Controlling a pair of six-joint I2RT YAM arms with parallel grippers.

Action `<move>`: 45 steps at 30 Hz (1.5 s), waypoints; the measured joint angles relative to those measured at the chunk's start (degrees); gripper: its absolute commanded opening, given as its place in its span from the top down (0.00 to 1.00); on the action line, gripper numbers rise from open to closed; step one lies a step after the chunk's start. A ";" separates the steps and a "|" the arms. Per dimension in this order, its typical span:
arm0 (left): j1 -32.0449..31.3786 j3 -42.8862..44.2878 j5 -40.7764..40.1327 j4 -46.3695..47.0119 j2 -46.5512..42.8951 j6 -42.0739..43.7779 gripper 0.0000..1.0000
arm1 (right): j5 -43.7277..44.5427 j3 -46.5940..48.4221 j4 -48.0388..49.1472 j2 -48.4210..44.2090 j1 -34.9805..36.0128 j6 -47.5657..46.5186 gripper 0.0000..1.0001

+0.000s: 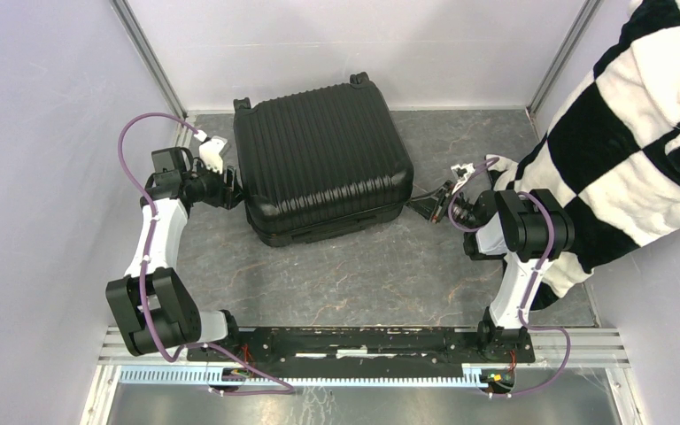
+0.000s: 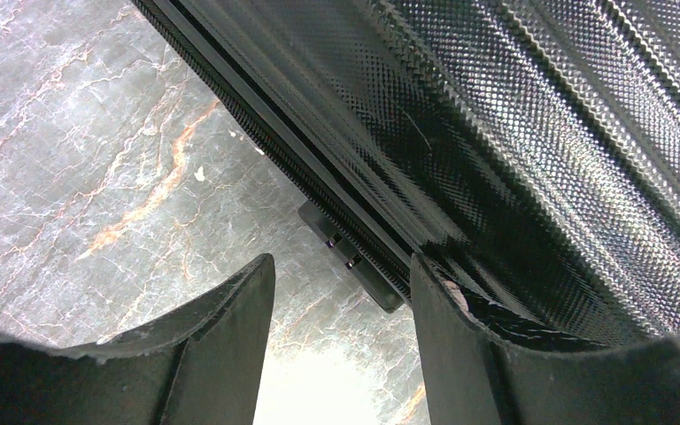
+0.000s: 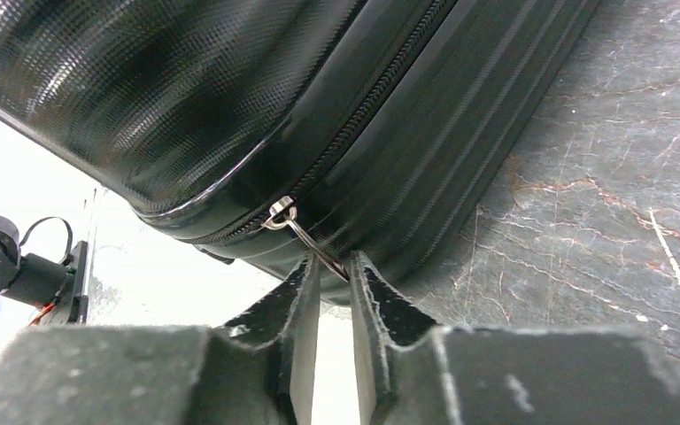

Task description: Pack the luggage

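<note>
1. A checked black-and-white garment [image 1: 637, 133] fills the far right of the top view. It hangs over the table's right edge and overlaps the right arm [image 1: 522, 230] from behind.
2. The table [image 1: 363, 274] is grey marble-patterned, with pale walls on three sides and a metal rail [image 1: 363, 341] along the near edge.
3. Purple cables [image 1: 146, 266] loop along both arms.
4. The luggage [image 1: 323, 155] lies flat and closed at the back centre of the table, between the two arms. Its ribbed shell faces up and its wheels [image 1: 359, 80] are at the far edge.
5. The shell is glossy black with a fine woven texture. A zip [image 3: 363, 115] runs along the seam, and a metal pull [image 3: 305, 239] hangs from it at the right near corner.
6. The left gripper [image 2: 341, 266] is at the left side with its jaws spread. One finger [image 2: 443, 319] rests against the shell's edge, and the other is over the table.
7. The right gripper [image 3: 335, 261] has its jaws drawn nearly together around the pull's tip. I cannot tell whether they pinch it.
</note>
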 measured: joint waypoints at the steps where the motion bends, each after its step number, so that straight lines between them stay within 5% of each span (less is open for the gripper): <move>1: 0.00 0.00 0.00 0.02 0.00 0.00 0.36 | 0.17 -0.04 0.00 0.00 0.00 0.13 0.85; 10: 0.00 -0.13 -0.02 0.15 0.00 0.00 0.36 | 1.03 -2.14 0.02 -2.93 0.00 0.94 1.00; 21: 0.07 -1.07 0.31 1.49 -0.24 -4.50 0.37 | 8.28 -9.55 -1.40 -10.84 3.17 -1.49 1.00; 31: 0.09 -6.40 0.07 5.79 -3.52 -9.77 0.39 | 23.37 -12.09 -27.98 -29.62 12.66 -21.77 1.00; 45: 0.07 -8.76 -0.22 9.40 -4.98 -15.56 0.41 | 32.65 -13.29 -35.78 -36.59 25.42 -28.94 1.00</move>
